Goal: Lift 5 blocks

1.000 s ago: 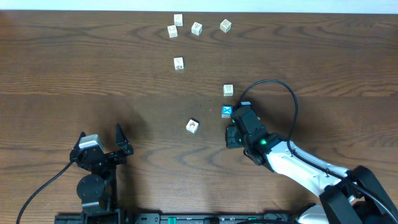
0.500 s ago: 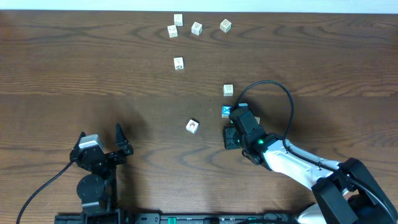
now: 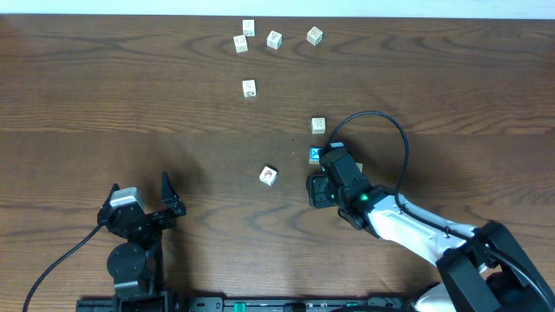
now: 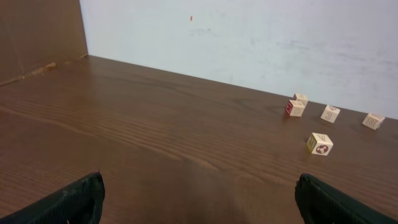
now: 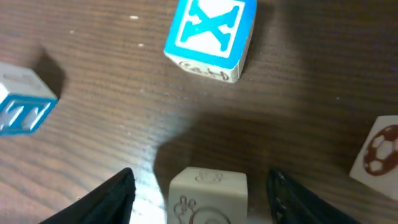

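In the right wrist view a cream block (image 5: 208, 194) with a faint drawing sits on the table between the fingers of my right gripper (image 5: 205, 200). The gripper is open, with a gap on each side of the block. Just beyond lies the bright blue X block (image 5: 211, 34) (image 3: 316, 155). A block with a reddish-brown ball picture (image 5: 378, 155) (image 3: 269, 175) lies to one side, and a blue-lettered one (image 5: 22, 107) to the other. From overhead my right gripper (image 3: 328, 180) hides the cream block. A yellowish block (image 3: 318, 126) lies farther back. My left gripper (image 3: 141, 198) (image 4: 200, 200) is open and empty near the front edge.
Several more small cubes lie at the far side: a cluster (image 3: 241, 42) (image 3: 274, 39), one to its right and a single cube (image 3: 249, 87). The left wrist view shows them (image 4: 319, 144) before a white wall. The right arm's black cable (image 3: 395, 130) loops over the table.
The right gripper's jaws have spread apart, letting go of the cream block, and the hand has shifted slightly left. The left arm has not moved.
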Motion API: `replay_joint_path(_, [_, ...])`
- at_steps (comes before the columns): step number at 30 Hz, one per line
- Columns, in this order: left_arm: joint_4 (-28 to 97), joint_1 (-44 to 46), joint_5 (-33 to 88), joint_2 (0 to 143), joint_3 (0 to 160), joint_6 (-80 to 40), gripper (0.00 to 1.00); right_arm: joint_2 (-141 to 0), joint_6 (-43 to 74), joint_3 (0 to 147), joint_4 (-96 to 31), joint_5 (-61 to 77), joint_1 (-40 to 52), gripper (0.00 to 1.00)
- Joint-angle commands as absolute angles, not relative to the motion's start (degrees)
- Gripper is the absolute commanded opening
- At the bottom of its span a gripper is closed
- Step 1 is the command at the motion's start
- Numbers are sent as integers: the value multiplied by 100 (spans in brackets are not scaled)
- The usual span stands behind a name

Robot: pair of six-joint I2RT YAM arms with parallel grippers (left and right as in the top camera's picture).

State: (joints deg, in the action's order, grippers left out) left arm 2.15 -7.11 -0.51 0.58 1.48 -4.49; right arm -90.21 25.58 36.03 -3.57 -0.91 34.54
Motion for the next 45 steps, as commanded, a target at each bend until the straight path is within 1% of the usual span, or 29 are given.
replay_joint_path(1, [416, -731, -150, 23, 23, -460, 98, -8604, 2058, 3942, -513, -97, 3529, 68])
replay_joint_path(2, [416, -731, -150, 23, 23, -462, 98, -8532, 1994, 4010, -578, -106, 3529, 68])
replay_joint_path(3, [416, -731, -150, 23, 23, -460, 98, -8468, 1914, 4084, -639, -106, 3527, 66])
replay_joint_path(5, [416, -731, -150, 23, 23, -460, 98, -8372, 1785, 4239, -775, -104, 3524, 59])
replay_joint_path(9, [416, -731, -150, 23, 23, -460, 98, -8346, 1616, 4521, -1011, -325, 3507, 29])
replay_joint_path(11, [416, -731, -150, 23, 23, -460, 98, -8346, 1612, 4539, -1011, -617, 3465, 18])
replay_joint_path(13, [416, -731, -150, 23, 23, -460, 98, -8361, 1575, 4539, -1013, -875, 3398, 10])
replay_joint_path(15, [416, -731, -150, 23, 23, -460, 98, -8370, 1570, 4536, -1013, -1028, 3295, 4])
replay_joint_path(17, [416, -731, -150, 23, 23, -460, 98, -8370, 1559, 4536, -996, -1050, 3170, 1])
replay_joint_path(22, [416, -731, -150, 23, 23, -460, 98, -8370, 1559, 4536, -985, -1044, 2707, 2])
replay_joint_path(24, [416, -731, -150, 23, 23, -460, 98, -8370, 1559, 4536, -987, -989, 2526, 8])
replay_joint_path(25, [416, -731, -150, 23, 23, -460, 98, -8370, 1557, 4536, -989, -888, 2438, 15])
replay_joint_path(27, [416, -731, -150, 23, 23, -460, 98, -8370, 1555, 4536, -991, -740, 2357, 48])
replay_joint_path(28, [416, -731, -150, 23, 23, -460, 98, -8372, 1557, 4536, -998, -725, 2344, 56])
replay_joint_path(30, [416, -731, -150, 23, 23, -460, 98, -8372, 1568, 4536, -1037, -725, 2344, 61])
replay_joint_path(32, [416, -731, -150, 23, 23, -460, 98, -8374, 1745, 4536, -1153, -731, 2344, 71])
replay_joint_path(33, [416, -731, -150, 23, 23, -460, 98, -8388, 1881, 4536, -1247, -749, 2344, 73])
replay_joint_path(35, [416, -731, -150, 23, 23, -460, 98, -8440, 2167, 4530, -1420, -799, 2344, 74])
replay_joint_path(36, [416, -731, -150, 23, 23, -460, 98, -8488, 2370, 4528, -1527, -880, 2346, 72])
replay_joint_path(38, [416, -731, -150, 23, 23, -460, 98, -8613, 2703, 4525, -1682, -1002, 2357, 63])
replay_joint_path(39, [416, -731, -150, 23, 23, -460, 98, -8737, 2915, 4525, -1745, -1009, 2362, 55])
replay_joint_path(41, [416, -731, -150, 23, 23, -460, 98, -8866, 3135, 4525, -1782, -1004, 2368, 51])
replay_joint_path(42, [416, -731, -150, 23, 23, -460, 98, -8912, 3249, 4525, -1809, -1002, 2370, 49])
replay_joint_path(45, [416, -731, -150, 23, 23, -460, 98, -8982, 3503, 4525, -1885, -1004, 2373, 49])
